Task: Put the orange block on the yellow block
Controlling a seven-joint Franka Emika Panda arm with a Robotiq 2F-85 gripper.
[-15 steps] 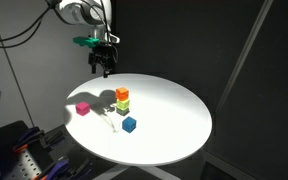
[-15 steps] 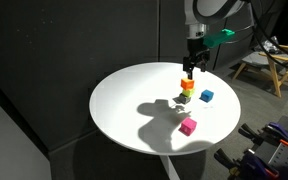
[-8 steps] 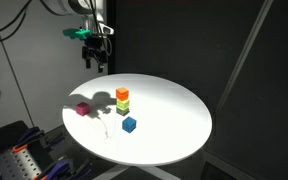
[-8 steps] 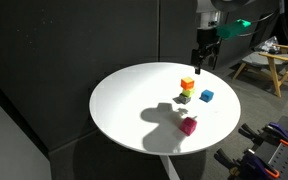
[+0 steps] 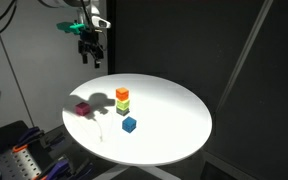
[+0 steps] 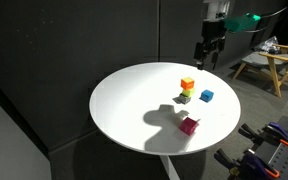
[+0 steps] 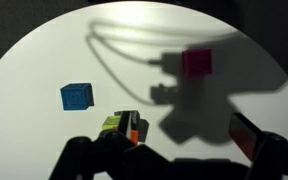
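The orange block point(image 5: 122, 94) sits on top of the yellow block point(image 5: 122, 104) near the middle of the round white table point(image 5: 179, 115). The stack also shows in an exterior view, orange block point(image 6: 187, 84) over yellow block point(image 6: 186, 97). In the wrist view the orange block point(image 7: 132, 127) and the yellow block point(image 7: 112, 123) lie at the lower edge, partly hidden by my fingers. My gripper point(image 5: 90, 58) hangs high above the table top, away from the stack, open and empty. It shows in the other views too point(image 6: 206, 60) point(image 7: 164, 150).
A blue cube point(image 5: 129, 124) point(image 6: 206, 96) point(image 7: 77, 96) lies close beside the stack. A magenta cube point(image 5: 83, 109) point(image 6: 189, 125) point(image 7: 196, 62) lies further off, in the arm's shadow. Dark curtains surround the table. A wooden chair point(image 6: 262, 62) stands behind.
My gripper has risen and moved away from the stack toward the table's edge. The blocks have not moved.
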